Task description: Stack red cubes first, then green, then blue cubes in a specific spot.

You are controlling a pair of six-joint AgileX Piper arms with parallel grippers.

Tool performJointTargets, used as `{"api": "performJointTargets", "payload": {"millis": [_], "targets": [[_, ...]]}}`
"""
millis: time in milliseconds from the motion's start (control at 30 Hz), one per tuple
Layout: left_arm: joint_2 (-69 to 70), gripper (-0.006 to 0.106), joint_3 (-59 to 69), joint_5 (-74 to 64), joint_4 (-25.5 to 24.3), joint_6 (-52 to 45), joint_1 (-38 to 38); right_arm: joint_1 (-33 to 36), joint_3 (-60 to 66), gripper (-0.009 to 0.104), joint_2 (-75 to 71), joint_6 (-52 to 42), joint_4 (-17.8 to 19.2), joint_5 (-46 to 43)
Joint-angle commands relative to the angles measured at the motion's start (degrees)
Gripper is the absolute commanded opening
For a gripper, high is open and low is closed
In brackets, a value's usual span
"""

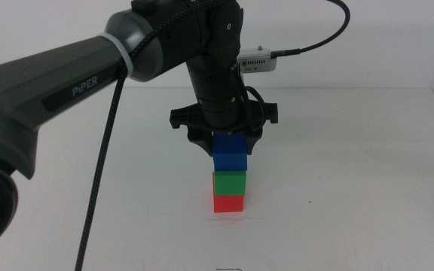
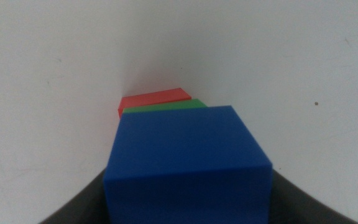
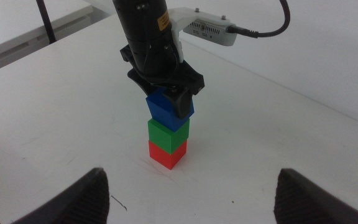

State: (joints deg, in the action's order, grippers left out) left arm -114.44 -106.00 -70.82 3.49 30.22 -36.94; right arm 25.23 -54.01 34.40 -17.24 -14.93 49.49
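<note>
A red cube (image 1: 228, 203) sits on the white tabletop (image 1: 353, 188), with a green cube (image 1: 229, 183) on top of it. A blue cube (image 1: 230, 156) rests on the green one, turned slightly off square. My left gripper (image 1: 228, 143) comes straight down from above, its jaws shut on the blue cube's upper half. The left wrist view shows the blue cube (image 2: 188, 162) filling the gap between the jaws, with the green (image 2: 166, 106) and red (image 2: 151, 99) cubes below. The right wrist view shows the stack (image 3: 166, 134) from a distance. My right gripper (image 3: 191, 186) is open and empty, and is out of the middle view.
The left arm's black cable (image 1: 104, 150) hangs over the table's left side. Its white wrist camera (image 1: 258, 59) sticks out above the stack. The table's far edge (image 3: 303, 93) runs behind the stack.
</note>
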Motion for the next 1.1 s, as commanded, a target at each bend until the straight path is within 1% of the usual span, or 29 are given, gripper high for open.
{"api": "performJointTargets", "payload": {"millis": [0,100,200,233,433,567,667,800,833,1000,1067], "targets": [[3.1,0.07,-1.7,-4.7,0.0,0.2,-0.2,-0.4,-1.4,0.068,0.3,-0.7,-0.1,-3.7],[3.1,0.083,-1.7,-4.7,-0.6,-0.2,-0.2,-0.4,-1.4,0.068,0.3,-0.7,-0.1,-3.7],[3.3,0.093,-1.8,-4.7,-1.0,-1.1,-0.2,-0.4,-1.4,0.068,0.3,-0.7,-0.1,-3.7],[3.5,0.094,-1.8,-4.7,-1.0,-1.1,-0.2,-0.4,-1.4,0.068,0.3,-0.7,-0.1,-3.7],[7.0,0.094,-1.9,-4.7,-1.1,-2.4,-0.2,-0.4,-1.4,0.068,0.3,-0.7,-0.1,-3.7],[11.2,0.094,-1.9,-4.7,-2.7,-4.9,-0.2,-0.4,-1.4,0.068,0.3,-0.7,-0.1,-3.7],[15.0,0.094,-1.9,-4.7,-5.8,-7.8,-0.2,-0.4,-1.4,0.068,0.3,-0.7,-0.1,-3.7],[20.2,0.094,-1.9,-4.7,-13.9,-13.6,-0.1,-0.4,-1.4,0.068,0.3,-0.7,-0.2,-3.7],[21.6,0.094,-1.9,-4.7,-15.1,-14.2,0.1,-0.4,-1.4,0.068,0.3,-0.7,-0.2,-3.7],[27.7,0.094,-1.6,-4.7,-19.9,-14.8,2.0,-0.4,-1.4,0.068,0.3,-0.7,-0.2,-3.7],[30.3,0.094,-0.7,-4.7,-20.8,-15.3,3.9,-0.4,-1.4,0.068,0.3,-0.7,-0.2,-3.7]]}}
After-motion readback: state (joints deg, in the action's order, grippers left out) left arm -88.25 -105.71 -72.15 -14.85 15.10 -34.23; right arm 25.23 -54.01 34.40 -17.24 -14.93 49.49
